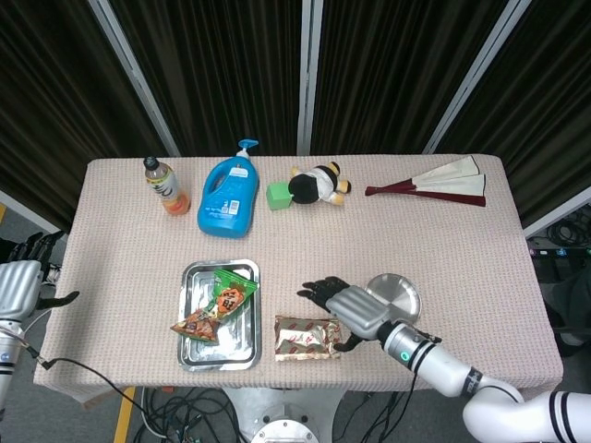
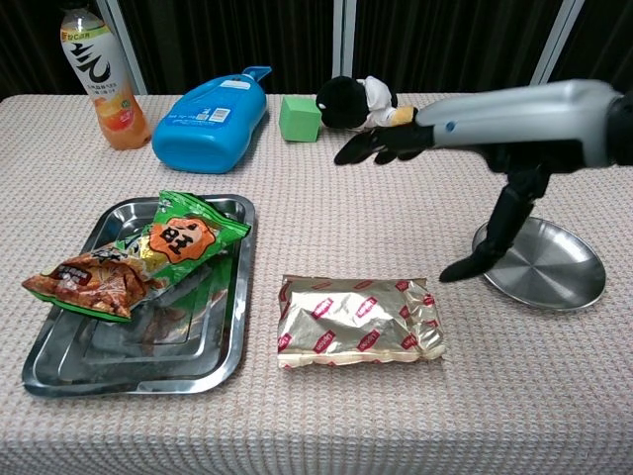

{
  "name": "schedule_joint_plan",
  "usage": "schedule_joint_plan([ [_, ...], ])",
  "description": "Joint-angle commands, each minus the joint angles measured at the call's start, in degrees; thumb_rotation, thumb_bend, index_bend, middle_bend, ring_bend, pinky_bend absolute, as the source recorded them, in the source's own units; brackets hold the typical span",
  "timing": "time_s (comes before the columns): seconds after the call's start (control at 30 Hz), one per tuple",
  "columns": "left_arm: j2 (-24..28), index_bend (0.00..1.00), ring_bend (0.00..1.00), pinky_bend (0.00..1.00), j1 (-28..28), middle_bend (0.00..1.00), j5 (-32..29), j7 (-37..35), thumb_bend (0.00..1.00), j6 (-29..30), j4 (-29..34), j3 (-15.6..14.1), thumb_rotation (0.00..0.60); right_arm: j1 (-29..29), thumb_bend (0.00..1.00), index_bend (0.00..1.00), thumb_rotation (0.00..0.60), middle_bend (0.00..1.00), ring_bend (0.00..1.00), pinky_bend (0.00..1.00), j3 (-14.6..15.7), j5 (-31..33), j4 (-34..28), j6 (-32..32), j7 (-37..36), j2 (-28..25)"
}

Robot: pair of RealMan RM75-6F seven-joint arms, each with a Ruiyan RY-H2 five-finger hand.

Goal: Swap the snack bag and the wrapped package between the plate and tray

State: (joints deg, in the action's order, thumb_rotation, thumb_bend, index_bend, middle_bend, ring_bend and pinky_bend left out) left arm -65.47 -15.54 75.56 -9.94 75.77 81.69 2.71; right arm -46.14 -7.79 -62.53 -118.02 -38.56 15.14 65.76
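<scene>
The foil-wrapped package [image 1: 305, 339] [image 2: 356, 322] lies flat on the tablecloth between the metal tray [image 1: 231, 349] [image 2: 158, 356] and the round metal plate [image 1: 400, 293] [image 2: 554, 267]. A green snack bag [image 1: 228, 290] [image 2: 183, 236] lies in the tray, its brown end overhanging the tray's left rim. My right hand [image 1: 348, 310] [image 2: 495, 139] hovers over the package's right end, fingers spread, holding nothing. My left hand [image 1: 18, 284] hangs open beyond the table's left edge. The plate holds nothing.
Along the back stand an orange drink bottle [image 1: 164, 186] [image 2: 99, 79], a blue pump bottle [image 1: 229, 196] [image 2: 211, 117] lying down, a green cube [image 1: 278, 196] [image 2: 300, 118], a plush toy [image 1: 317, 184] [image 2: 361, 101] and a folded fan [image 1: 434, 185] [image 2: 554, 111].
</scene>
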Motion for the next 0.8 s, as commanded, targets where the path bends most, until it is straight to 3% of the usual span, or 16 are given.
schedule_joint_plan([
  [0.03,-0.2,0.10,0.05,0.13,0.6,0.12,0.3,-0.8,0.09,-0.3,-0.9,-0.2,0.600,-4.2,0.05,0.00,0.600,0.00,0.00,0.00,3.0,7.6,-1.2,-2.3,6.9,5.8],
  [0.3,-0.5,0.10,0.05,0.13,1.7,0.12,1.0,-3.0,0.09,-0.5,-3.4,0.2,0.600,-7.3,0.05,0.00,0.600,0.00,0.00,0.00,7.8,17.5,0.5,-13.7,20.1,15.3],
  [0.63,-1.0,0.10,0.05,0.13,2.5,0.12,1.3,-4.5,0.09,-1.3,-5.4,0.5,0.600,-7.7,0.07,0.00,0.600,0.00,0.00,0.00,8.7,23.4,4.4,-22.2,26.3,24.4],
  [0.8,-1.1,0.10,0.05,0.13,3.0,0.12,1.4,-5.5,0.09,-1.5,-6.2,0.7,0.600,-7.2,0.09,0.00,0.600,0.09,0.00,0.00,8.7,23.7,6.4,-25.1,27.7,27.2],
])
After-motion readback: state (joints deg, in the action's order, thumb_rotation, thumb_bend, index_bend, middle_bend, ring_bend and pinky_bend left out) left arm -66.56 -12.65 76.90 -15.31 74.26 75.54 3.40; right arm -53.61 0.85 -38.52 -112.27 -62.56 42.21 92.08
